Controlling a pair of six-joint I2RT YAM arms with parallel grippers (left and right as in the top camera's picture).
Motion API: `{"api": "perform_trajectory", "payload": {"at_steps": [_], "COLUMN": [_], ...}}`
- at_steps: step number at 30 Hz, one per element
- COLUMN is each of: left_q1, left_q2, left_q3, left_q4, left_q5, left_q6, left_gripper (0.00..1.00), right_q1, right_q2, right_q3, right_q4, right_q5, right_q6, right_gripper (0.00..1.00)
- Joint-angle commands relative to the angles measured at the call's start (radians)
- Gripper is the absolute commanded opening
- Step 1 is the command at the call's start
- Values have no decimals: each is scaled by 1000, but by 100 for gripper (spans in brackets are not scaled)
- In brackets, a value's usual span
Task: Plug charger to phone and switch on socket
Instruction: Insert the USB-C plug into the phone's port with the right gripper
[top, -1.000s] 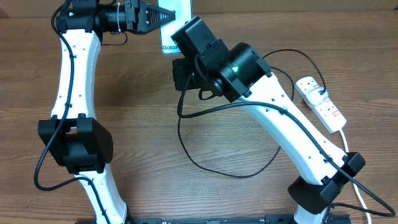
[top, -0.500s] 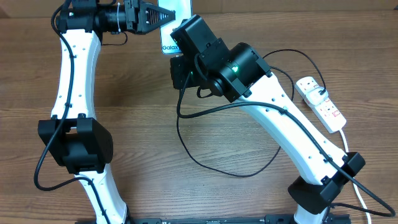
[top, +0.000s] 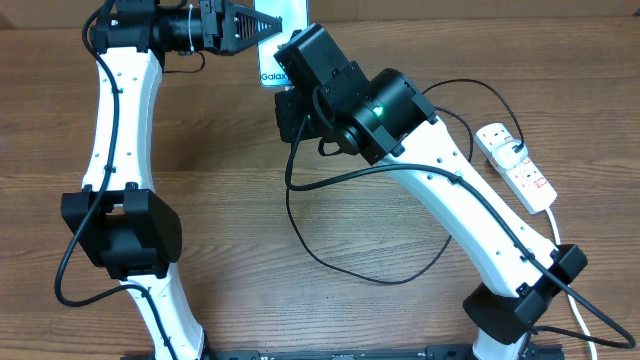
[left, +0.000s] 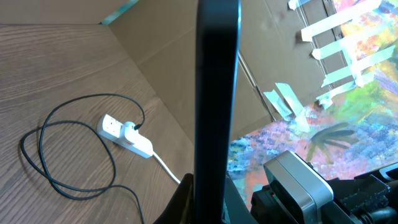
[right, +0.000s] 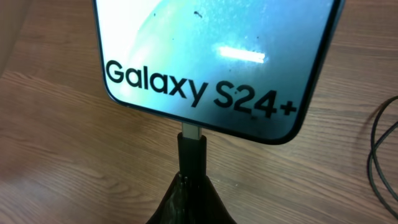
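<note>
My left fingers (top: 240, 25): clenched on the one Galaxy S24+ phone (right: 211, 56), at the worktop's (top: 230, 200) far edge.
My right fingers (right: 193, 199): clenched on the one charger (right: 191, 155), its tip meeting the phone's bottom edge.
The socket (top: 518, 165): one, far right.

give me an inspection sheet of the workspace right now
surface: wood-grain table
job's things: phone gripped; charger connector at its bottom edge, metal tip showing; socket at table's right, switch state unclear
clutter: nothing seen
grippers: left gripper shut on phone; right gripper shut on charger connector
cables: black charger cable loops loosely; white cord leaves socket
surroundings: cardboard wall, painted panel
</note>
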Motion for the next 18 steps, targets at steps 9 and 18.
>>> {"api": "perform_trajectory", "payload": {"at_steps": [9, 18], "left_q1": [-8, -8], "left_q2": [-16, -16], "left_q3": [15, 15], "left_q4": [3, 1], "left_q5": [47, 47], "left_q6": [-5, -5], "left_gripper": [4, 4], "right_q1": [0, 0], "right_q2": [-27, -27], "right_q3": [32, 32], "right_q4": [25, 50], "right_q5": [29, 29], "right_q6": [-13, -13], "right_gripper": [4, 4]}}
